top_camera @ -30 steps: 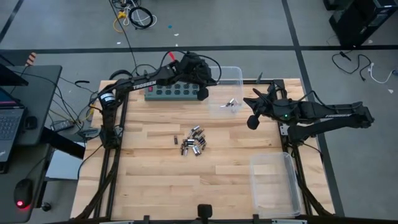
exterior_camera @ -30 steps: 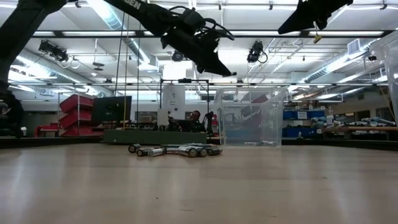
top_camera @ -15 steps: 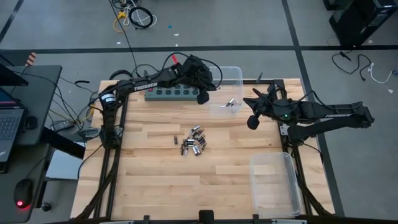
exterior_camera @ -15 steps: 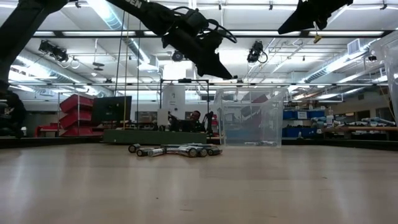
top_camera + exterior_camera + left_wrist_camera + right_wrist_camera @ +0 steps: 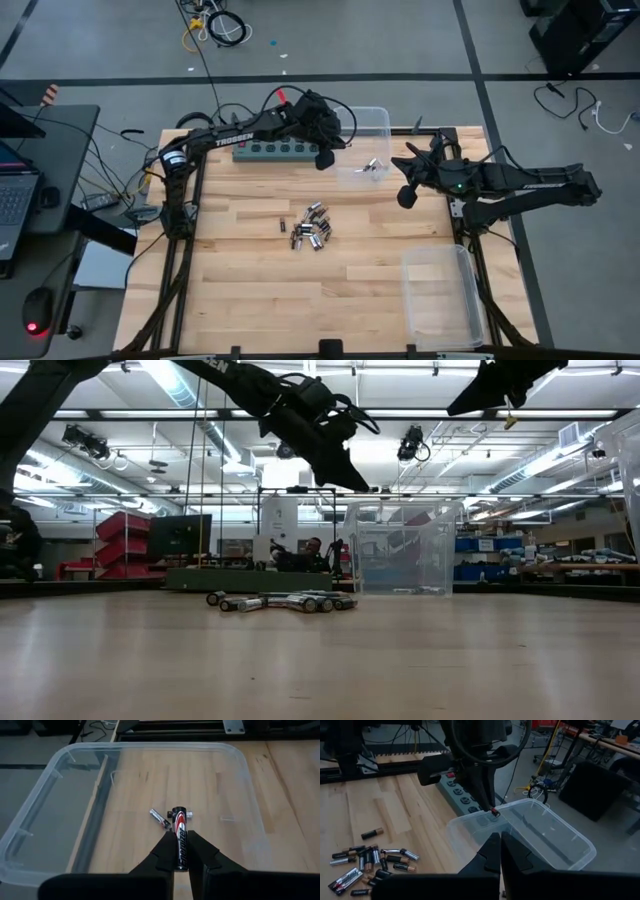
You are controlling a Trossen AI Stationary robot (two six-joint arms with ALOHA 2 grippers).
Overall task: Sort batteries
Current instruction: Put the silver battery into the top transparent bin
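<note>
A clear plastic bin (image 5: pixel 372 122) with rounded corners and thin, see-through walls sits at the far edge of the pale, striped wooden table (image 5: pixel 240 300), just beside a green power strip (image 5: pixel 265 150) with a row of dark sockets. Inside the bin lie a couple of small silvery batteries (image 5: pixel 160 817), resting on its floor. The left hand (image 5: pixel 181 851) hangs over this bin, its two dark fingers clamped on a slim black cylindrical battery (image 5: pixel 180 832) with a red band and a metal tip. A second clear bin (image 5: pixel 445 295), also rectangular, stands at the near right corner of the table, well apart from the first; what it holds cannot be told. The loose pile of batteries (image 5: pixel 310 227), silvery and dark small cylinders, lies in a cluster near the middle of the table, between the two bins. The right hand (image 5: pixel 407 195) waits with its fingers closed on nothing, just beside the first bin.
</note>
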